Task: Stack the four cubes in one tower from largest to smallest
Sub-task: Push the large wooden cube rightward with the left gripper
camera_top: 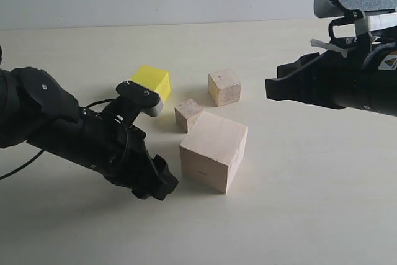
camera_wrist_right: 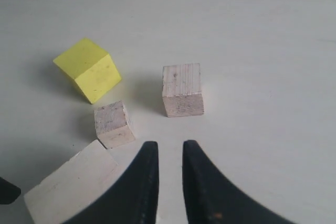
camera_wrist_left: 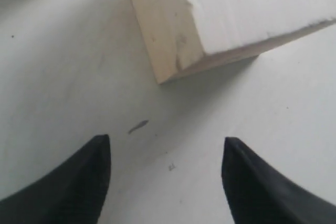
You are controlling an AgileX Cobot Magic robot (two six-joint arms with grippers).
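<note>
Left end effector (camera_wrist_left: 167,141) wide near large pale cube (camera_top: 214,151); right end effector (camera_wrist_right: 170,144) narrow, empty

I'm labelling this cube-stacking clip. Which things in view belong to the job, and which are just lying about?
Job:
large pale pinkish wooden cube
mid-sized bright yellow cube
smaller tan wooden cube
smallest tan wooden cube

Not the job:
pale table
small dark scuff on it
</note>
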